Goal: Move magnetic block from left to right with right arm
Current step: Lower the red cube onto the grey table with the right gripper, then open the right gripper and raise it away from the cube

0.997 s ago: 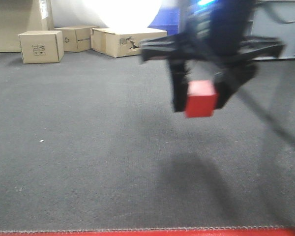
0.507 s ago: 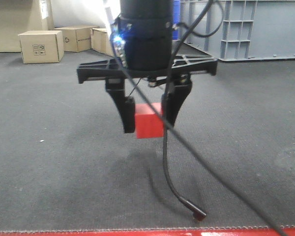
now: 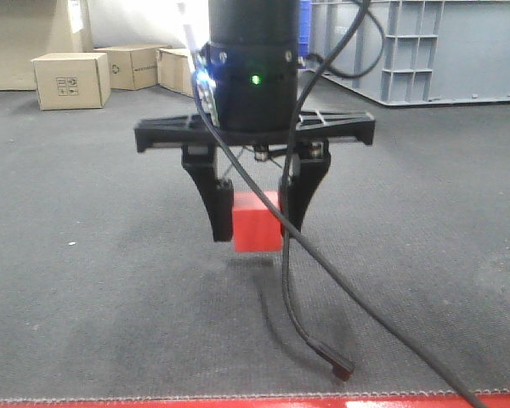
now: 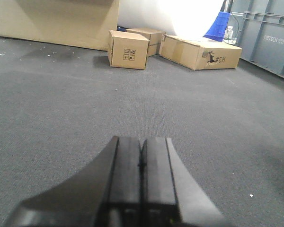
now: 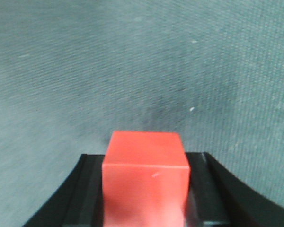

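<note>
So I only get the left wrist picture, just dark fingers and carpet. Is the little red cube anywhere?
Observer: Yes. The right gripper holds the red cube between its two fingers.
Operator: Is it lying on the floor?
Observer: No, it hangs above the grey carpet; its shadow lies below it.
Operator: And my dark fingers?
Observer: They are the left gripper, pressed shut on nothing; no other view shows it.
Operator: Anything dangling there?
Observer: A black cable loops down past the cube, its end near the carpet.
</note>
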Robot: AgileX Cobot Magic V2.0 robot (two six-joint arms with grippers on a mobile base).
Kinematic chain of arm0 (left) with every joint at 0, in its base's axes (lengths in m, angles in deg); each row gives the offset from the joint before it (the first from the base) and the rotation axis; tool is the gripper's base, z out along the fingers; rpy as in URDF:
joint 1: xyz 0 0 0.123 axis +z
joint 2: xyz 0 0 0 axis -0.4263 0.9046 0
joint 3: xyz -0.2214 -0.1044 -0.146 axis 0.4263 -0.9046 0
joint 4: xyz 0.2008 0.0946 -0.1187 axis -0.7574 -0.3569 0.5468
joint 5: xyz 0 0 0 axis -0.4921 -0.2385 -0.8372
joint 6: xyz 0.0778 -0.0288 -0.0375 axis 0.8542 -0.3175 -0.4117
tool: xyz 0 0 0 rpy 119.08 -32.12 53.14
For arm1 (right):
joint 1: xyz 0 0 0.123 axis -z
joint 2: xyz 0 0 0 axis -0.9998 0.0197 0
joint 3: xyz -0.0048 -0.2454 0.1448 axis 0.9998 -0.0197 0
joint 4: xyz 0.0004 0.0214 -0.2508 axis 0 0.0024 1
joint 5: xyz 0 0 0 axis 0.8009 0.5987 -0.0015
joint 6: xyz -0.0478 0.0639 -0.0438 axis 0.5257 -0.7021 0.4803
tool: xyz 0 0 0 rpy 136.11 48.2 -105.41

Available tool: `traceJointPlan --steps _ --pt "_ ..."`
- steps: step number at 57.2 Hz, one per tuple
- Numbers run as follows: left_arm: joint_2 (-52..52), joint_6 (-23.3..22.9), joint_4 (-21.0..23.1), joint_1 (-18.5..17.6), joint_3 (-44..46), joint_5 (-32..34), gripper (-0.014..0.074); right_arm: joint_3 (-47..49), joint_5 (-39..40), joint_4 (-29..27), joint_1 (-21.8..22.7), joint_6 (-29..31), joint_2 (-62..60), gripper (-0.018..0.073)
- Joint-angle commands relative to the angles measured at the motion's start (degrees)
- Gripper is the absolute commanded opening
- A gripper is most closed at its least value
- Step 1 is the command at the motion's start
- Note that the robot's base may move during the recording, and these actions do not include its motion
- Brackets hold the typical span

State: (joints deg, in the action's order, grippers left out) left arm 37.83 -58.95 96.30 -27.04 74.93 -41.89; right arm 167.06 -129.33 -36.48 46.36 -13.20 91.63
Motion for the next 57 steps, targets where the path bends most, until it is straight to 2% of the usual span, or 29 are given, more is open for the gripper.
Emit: traceJointPlan --steps 1,8,11,16,21,24,37,50,54,57 --pt "-0.6 0.0 0.2 -0.3 -0.4 4.5 -0.0126 1.9 -0.1 0.2 1.3 0.1 -1.9 0.0254" --pt "-0.6 0.0 0.2 -0.3 -0.4 4.5 -0.0126 1.9 0.5 0.2 1.3 1.5 -1.5 0.0263" --pt "-0.6 0.0 0.2 -0.3 -0.4 4.5 -0.0126 1.9 1.6 0.2 1.3 1.7 -1.5 0.03" --pt "-0.6 0.0 0.2 -0.3 -0.4 4.5 -0.0126 1.9 2.8 0.0 1.3 2.8 -1.5 0.0415" --pt "-0.6 0.0 0.2 -0.3 -0.4 4.5 -0.0126 1.9 3.1 0.0 1.3 3.3 -1.5 0.0568" --pt "-0.6 0.0 0.2 -0.3 -0.4 4.5 -0.0126 1.9 3.1 0.0 1.3 3.3 -1.6 0.0612" --pt "-0.6 0.0 0.2 -0.3 -0.4 4.5 -0.0126 1.9 3.7 0.8 1.3 3.3 -4.2 0.0595" --pt "-0.6 0.0 0.2 -0.3 -0.4 4.5 -0.0126 0.3 5.5 4.9 1.3 3.5 -10.8 0.059" --pt "-0.6 0.0 0.2 -0.3 -0.4 4.5 -0.0126 -2.1 7.4 7.4 1.4 4.1 -14.1 0.0562" --pt "-0.6 0.0 0.2 -0.3 -0.4 4.5 -0.0126 -4.2 9.1 9.4 1.9 5.0 -17.1 0.0505"
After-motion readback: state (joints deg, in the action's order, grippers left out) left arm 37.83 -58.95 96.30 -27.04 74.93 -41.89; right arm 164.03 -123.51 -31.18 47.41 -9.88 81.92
